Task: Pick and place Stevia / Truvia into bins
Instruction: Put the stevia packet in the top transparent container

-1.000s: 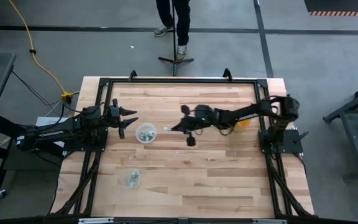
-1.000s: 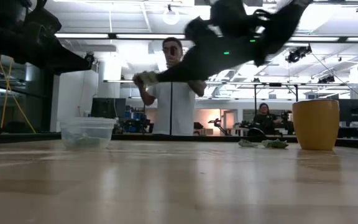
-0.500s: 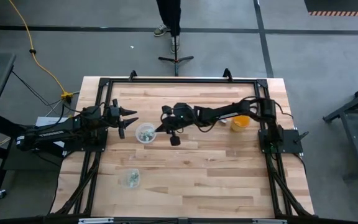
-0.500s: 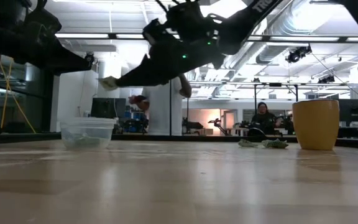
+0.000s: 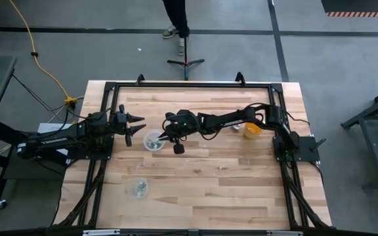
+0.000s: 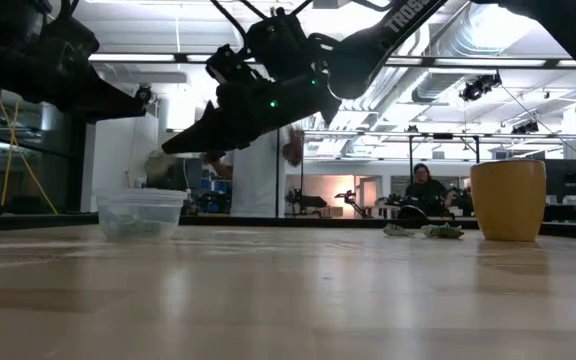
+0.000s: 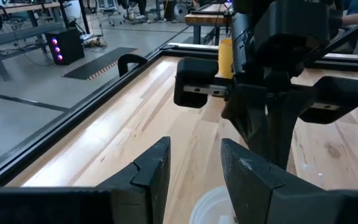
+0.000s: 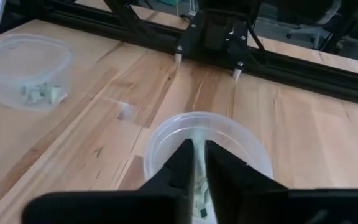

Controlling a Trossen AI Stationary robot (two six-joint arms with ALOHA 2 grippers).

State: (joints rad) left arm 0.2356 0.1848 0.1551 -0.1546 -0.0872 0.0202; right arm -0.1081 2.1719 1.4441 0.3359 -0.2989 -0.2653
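A clear cup with packets in it stands left of the table's middle. It also shows in the low view as the cup and in the right wrist view as the cup. My right gripper reaches across from the right and hovers over its rim, shut on one pale Stevia packet. My left gripper waits open just left of this cup, above the table. A second clear cup with packets stands nearer the near edge. More packets lie beside a yellow cup. My right gripper pinches the Stevia packet between its two fingertips. The fingers slant down from the table's right. In the low view the packet's free end sticks out past the fingertips, lifted clear above the cup's opening.
A yellow cup stands right of the middle, under my right arm. A black frame rail runs along the far edge. In the low view people show in the room beyond the table. Bare wood lies toward the near right.
My right gripper has swept from the table's middle toward the left, carrying the packet, and has come down a little until it hangs over the cup. My left arm has kept still.
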